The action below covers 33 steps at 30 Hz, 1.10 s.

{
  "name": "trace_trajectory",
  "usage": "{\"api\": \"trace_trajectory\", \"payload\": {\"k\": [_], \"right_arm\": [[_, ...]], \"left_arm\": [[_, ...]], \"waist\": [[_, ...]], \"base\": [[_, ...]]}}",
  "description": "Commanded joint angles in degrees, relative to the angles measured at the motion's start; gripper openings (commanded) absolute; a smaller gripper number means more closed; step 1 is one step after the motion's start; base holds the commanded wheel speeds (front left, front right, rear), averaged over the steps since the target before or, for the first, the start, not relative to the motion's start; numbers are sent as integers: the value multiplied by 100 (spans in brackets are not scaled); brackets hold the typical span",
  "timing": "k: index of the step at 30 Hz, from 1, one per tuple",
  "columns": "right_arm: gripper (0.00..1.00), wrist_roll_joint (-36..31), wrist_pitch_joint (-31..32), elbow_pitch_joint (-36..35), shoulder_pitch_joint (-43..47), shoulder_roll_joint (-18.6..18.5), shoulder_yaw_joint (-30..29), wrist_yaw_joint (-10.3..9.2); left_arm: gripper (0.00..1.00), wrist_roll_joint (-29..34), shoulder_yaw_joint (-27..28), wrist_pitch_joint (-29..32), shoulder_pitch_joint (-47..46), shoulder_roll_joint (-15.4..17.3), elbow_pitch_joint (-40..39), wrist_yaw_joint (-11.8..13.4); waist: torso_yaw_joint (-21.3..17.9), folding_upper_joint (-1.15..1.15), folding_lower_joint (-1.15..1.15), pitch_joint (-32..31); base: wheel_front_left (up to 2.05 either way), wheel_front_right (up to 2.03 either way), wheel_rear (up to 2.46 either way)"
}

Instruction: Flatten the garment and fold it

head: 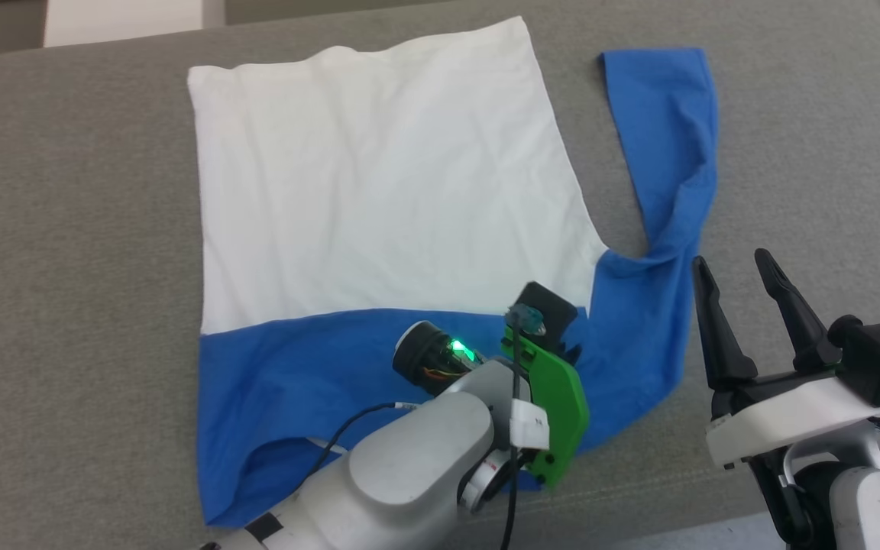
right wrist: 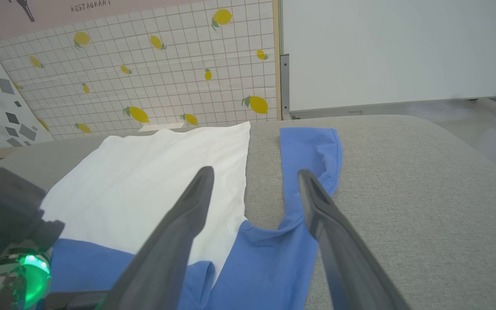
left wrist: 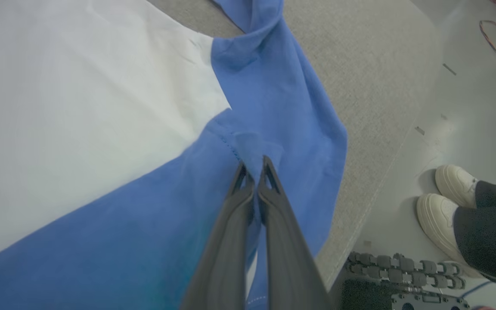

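The white-and-blue T-shirt (head: 386, 191) lies spread on the grey bench (head: 66, 229), its white body flat and reaching toward 12 o'clock, with a broad blue band across the near edge at 6 o'clock. One long blue sleeve (head: 669, 137) stretches away toward 1 o'clock, slightly rumpled where it bends. The left pincer (left wrist: 254, 172) is closed tight, nipping a small fold of blue cloth just where blue meets white at the sleeve seam. The right pincer (head: 730, 263) stands at 4 o'clock from the shirt, fingers spread wide with nothing between them, just beside the sleeve's outer edge. A person's white shoes (left wrist: 446, 202) stand on the floor beyond the bench edge.
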Motion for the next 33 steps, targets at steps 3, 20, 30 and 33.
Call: {"api": "trace_trajectory", "payload": {"k": [3, 20, 30, 33], "right_arm": [[100, 84, -93, 74, -133, 13, 51, -10], [100, -108, -1, 269, -285, 5, -409, -10], [100, -250, 511, 923, -1208, -313, -985, -10], [100, -231, 660, 1343, -1704, -487, -1167, -10]], "left_arm": [[0, -81, -423, 142, -222, -7, 369, 6], [100, -1075, 453, -1788, -698, 45, 143, -44], [100, -160, 2239, -2547, -76, 1237, -674, 380], [100, 379, 3027, -2549, 500, 1468, -1256, 435]], "waist": [[-224, 0, 0, 175], [249, 0, 0, 203], [772, 0, 0, 365], [891, 0, 0, 503]], "base": [[0, 0, 0], [0, 0, 0], [0, 0, 0], [0, 0, 0]]}}
